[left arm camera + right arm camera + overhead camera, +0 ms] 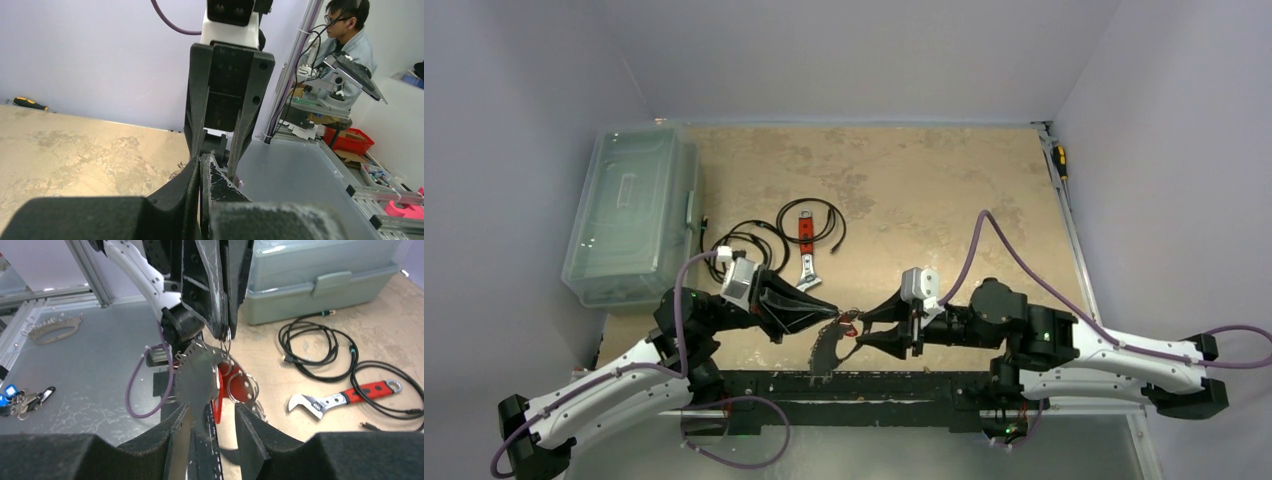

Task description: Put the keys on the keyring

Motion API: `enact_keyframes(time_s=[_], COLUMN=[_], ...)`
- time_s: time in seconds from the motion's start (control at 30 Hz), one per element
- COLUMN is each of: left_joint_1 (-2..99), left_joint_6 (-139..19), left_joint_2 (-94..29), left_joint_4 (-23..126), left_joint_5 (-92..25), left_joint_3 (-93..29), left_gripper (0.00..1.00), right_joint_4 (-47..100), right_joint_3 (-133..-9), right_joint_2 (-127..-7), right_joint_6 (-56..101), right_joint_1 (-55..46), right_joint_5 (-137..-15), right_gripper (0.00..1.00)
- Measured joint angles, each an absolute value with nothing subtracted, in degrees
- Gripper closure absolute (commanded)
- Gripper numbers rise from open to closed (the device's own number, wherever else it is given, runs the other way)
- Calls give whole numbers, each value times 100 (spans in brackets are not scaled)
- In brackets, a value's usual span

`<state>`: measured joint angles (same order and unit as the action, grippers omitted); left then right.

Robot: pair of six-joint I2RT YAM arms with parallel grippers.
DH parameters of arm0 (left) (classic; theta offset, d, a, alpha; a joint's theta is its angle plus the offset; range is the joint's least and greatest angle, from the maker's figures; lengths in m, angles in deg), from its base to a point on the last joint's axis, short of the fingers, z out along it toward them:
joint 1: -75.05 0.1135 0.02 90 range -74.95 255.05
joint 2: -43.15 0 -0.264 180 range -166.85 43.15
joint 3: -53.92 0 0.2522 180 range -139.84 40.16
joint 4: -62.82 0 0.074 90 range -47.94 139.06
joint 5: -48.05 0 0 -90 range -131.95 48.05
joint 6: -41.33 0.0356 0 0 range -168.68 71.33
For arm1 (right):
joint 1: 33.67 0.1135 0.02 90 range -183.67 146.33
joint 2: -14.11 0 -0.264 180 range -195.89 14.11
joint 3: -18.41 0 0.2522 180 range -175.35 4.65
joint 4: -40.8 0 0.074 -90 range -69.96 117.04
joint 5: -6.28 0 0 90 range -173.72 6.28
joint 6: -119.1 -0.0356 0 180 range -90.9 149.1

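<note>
Apparently one keyring (pixel 228 345), one wrench (pixel 320 402), two cables (pixel 352 351)

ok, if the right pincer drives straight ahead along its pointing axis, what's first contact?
Most likely the fan-shaped metal plate, hanging on a wire ring pinched in the shut left pincer. It sits just ahead of the open right pincer, though depth is unclear.
</note>
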<state>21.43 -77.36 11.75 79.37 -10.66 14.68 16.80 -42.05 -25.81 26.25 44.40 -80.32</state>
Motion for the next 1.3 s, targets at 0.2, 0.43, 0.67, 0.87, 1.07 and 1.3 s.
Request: enact_keyframes(time_s=[0.2, 0.43, 0.67, 0.87, 1.07, 1.3], left_joint_1=[2143, 2143, 2143, 2143, 2143, 2143], left_joint_6=[-7649, -7607, -7609, -7612, -7612, -7612], left_joint_2=[1221, 1276, 1237, 1247, 1276, 1282], left_joint_4=[7834, 7762, 7764, 7764, 7764, 7766], left_joint_5=[-1234, -1387, -1387, -1389, -1392, -1392], left_joint_3=[1468, 1468, 1468, 1468, 1477, 1477], left_gripper=[100, 100, 100, 100, 100, 100], right_joint_4=[1676, 1973, 2703, 2996, 3293, 3514], right_joint_3=[-3995, -3689, -3475, -3302, -3302, -3302], right_joint_2=[-2511, -2048, -2642, -2920, -2959, -3077], right_joint_6=[2485, 2304, 2227, 2175, 2157, 2127], right_joint_1=[4440, 4440, 4440, 4440, 4440, 4440], right_joint_5=[-8189, -8272, -8205, -8076, -7982, -7973], right_gripper=[55, 55, 54, 61, 67, 72])
